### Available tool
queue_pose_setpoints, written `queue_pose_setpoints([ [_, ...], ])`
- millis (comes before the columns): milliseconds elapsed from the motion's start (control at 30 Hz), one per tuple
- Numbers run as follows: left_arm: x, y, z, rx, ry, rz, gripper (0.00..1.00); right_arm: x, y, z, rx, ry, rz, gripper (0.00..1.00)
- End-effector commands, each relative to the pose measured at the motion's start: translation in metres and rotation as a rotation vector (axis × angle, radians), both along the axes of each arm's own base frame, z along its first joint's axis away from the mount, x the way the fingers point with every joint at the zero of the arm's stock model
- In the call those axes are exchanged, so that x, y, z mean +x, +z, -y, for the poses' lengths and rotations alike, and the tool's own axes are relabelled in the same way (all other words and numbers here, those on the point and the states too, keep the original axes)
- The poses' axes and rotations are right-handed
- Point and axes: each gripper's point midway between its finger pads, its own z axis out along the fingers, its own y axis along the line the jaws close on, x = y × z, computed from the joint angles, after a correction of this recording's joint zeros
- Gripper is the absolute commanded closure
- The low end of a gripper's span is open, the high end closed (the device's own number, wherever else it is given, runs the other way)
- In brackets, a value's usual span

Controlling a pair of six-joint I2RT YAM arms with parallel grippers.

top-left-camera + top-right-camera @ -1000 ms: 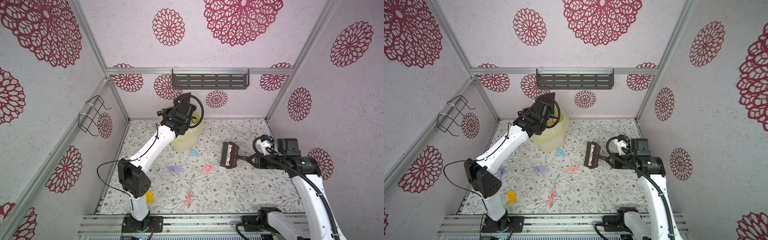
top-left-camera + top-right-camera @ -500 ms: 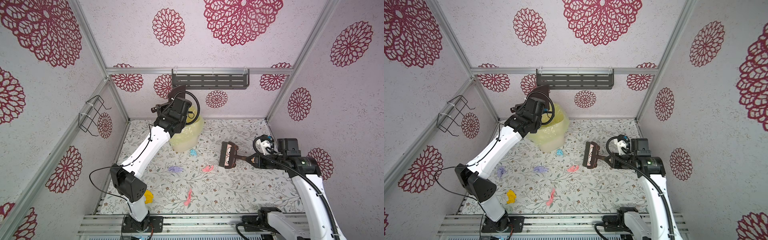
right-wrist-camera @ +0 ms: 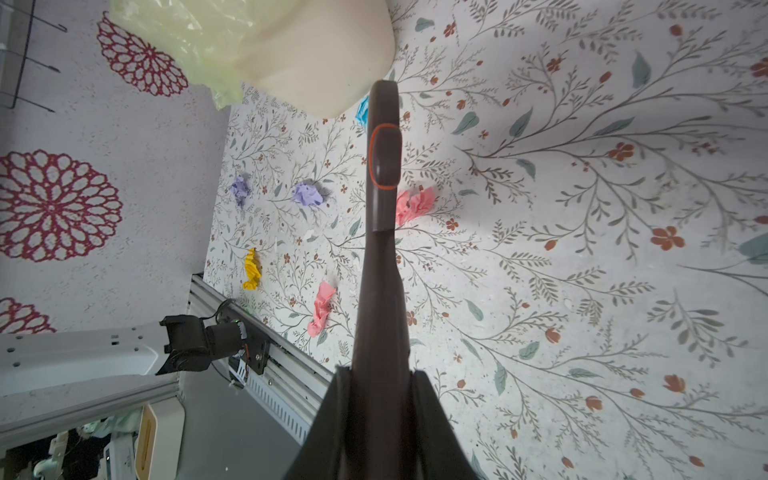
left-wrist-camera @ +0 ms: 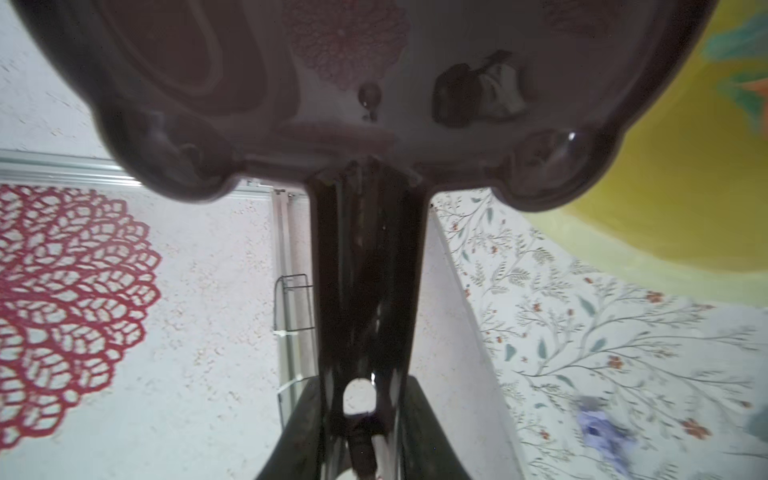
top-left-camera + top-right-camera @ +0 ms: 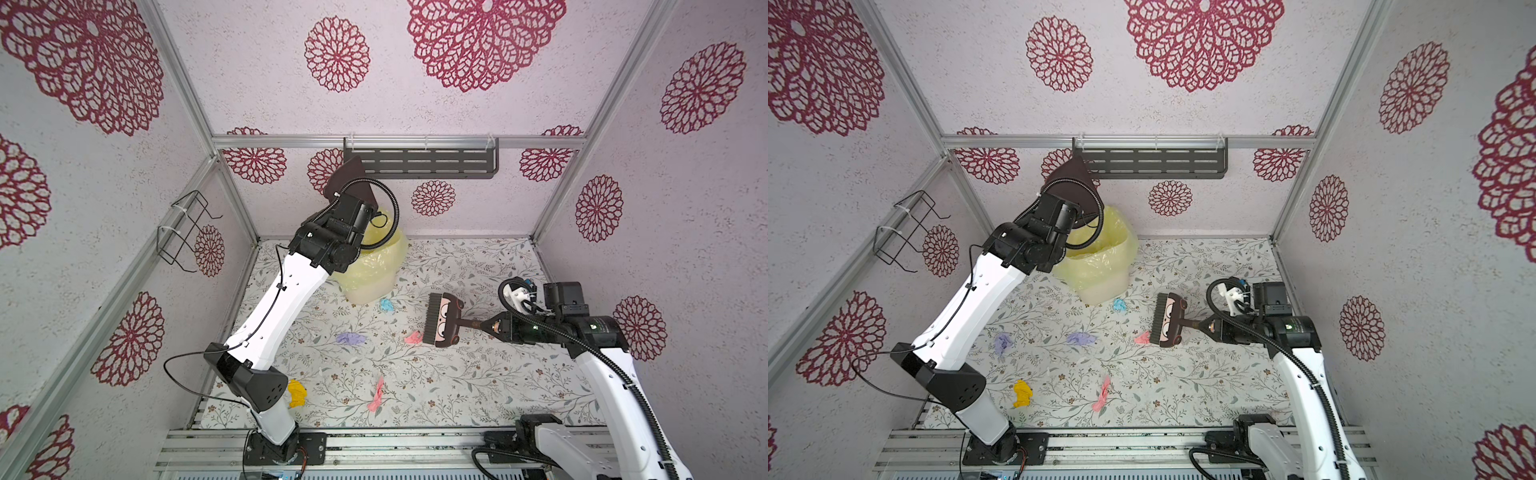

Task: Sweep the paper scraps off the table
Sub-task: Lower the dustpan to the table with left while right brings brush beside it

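Note:
Several paper scraps lie on the table point(image 5: 478, 382): light blue point(image 5: 386, 305), lilac point(image 5: 351, 338), pink point(image 5: 412, 337), a second pink point(image 5: 377, 395) and yellow point(image 5: 297, 392); another lilac one point(image 5: 1003, 341) shows in a top view. My left gripper point(image 4: 360, 386) is shut on the handle of a brown dustpan point(image 5: 349, 185), held high and tilted over the yellow-lined bin point(image 5: 374, 266). My right gripper point(image 3: 379, 374) is shut on the handle of a brown brush point(image 5: 442, 319). The brush head hovers beside the pink scrap point(image 3: 411, 205).
A black wire rack point(image 5: 187, 232) hangs on the left wall and a grey slotted shelf point(image 5: 419, 160) on the back wall. An aluminium rail point(image 5: 374, 440) carrying both arm bases runs along the front edge. Walls close in the table on three sides.
The left arm has swung the dustpan up and toward the back wall above the bin. The right arm and the brush have moved slightly left and toward the front, closer to the pink scrap.

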Motion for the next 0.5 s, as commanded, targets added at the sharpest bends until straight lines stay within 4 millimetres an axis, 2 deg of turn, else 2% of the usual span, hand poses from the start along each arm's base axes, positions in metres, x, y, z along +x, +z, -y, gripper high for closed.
queue_pose_setpoints([
  [0,-0.028,-0.016,0.023,-0.244,-0.036,-0.007,1.0,0.0,0.021,-0.021,0.103,0.036,0.057,1.0],
  [133,-0.051,-0.033,0.054,-0.399,-0.105,-0.041,1.0,0.004,0.02,-0.045,0.183,0.055,0.047,1.0],
  [233,-0.068,-0.046,0.072,-0.495,-0.13,-0.085,1.0,0.007,0.011,-0.061,0.207,0.067,0.028,1.0],
  [467,-0.108,-0.083,0.092,-0.633,-0.134,-0.199,1.0,0.027,-0.017,-0.065,0.17,0.001,-0.01,1.0],
])
